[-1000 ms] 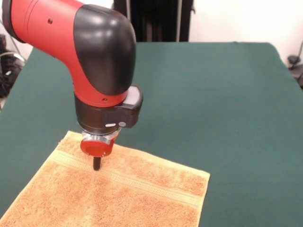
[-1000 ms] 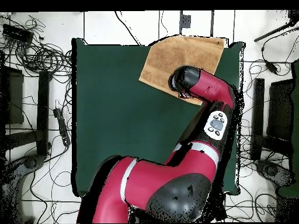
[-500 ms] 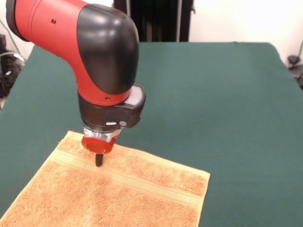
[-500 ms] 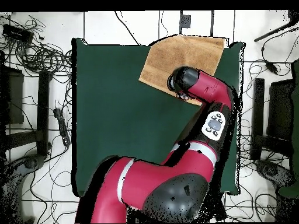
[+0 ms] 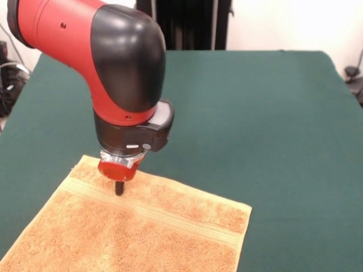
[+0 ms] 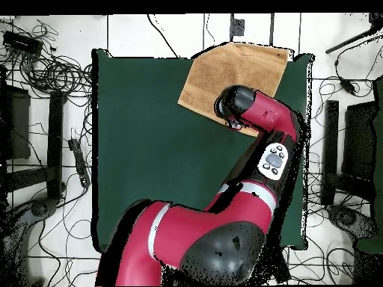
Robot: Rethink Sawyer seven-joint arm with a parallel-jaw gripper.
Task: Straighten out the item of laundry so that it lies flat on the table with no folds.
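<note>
The item of laundry, an orange-tan towel [image 5: 142, 232], lies spread on the green table [image 5: 255, 113] at the lower left of the front view and runs off the picture's bottom edge. A woven stripe band crosses it near its far end. No fold shows on the visible part. My gripper [image 5: 118, 188] points straight down over that band near the towel's far left corner, its tip a single narrow black stub at the cloth, shut. In the overhead view the towel [image 6: 224, 71] lies at the table's [image 6: 149, 134] top edge, and the arm's wrist hides the gripper.
The red and black arm [image 6: 262, 127] reaches across the table's right side in the overhead view. Cables and stands [image 6: 45, 67] lie on the floor around the table. A dark stand [image 5: 193, 25] rises behind the table's far edge.
The gripper has shifted slightly toward the towel's far edge. The towel looks unchanged.
</note>
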